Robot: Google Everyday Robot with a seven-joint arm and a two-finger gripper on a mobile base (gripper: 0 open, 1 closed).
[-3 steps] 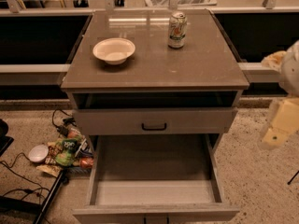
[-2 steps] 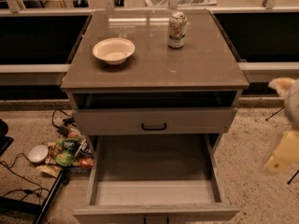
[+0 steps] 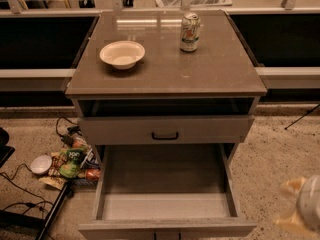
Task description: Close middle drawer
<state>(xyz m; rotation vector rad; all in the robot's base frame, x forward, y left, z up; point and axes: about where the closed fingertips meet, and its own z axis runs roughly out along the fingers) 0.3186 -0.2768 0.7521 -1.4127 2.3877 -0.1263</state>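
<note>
Middle drawer (image 3: pixel 165 194) stands pulled far out, under the slightly open top drawer (image 3: pixel 165 130). Gripper (image 3: pixel 304 210) is low to its right, apart from it; open or closed, cannot tell. Risk: approaching from that side, an off-centre push could skew and jam the drawer.

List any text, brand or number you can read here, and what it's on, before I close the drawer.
Can on the cabinet top: label print, not legible.
Snack packets on the floor: lettering, not legible.
Middle drawer, bowl: no markings.
Gripper, lower right, off the drawer: no text visible.
</note>
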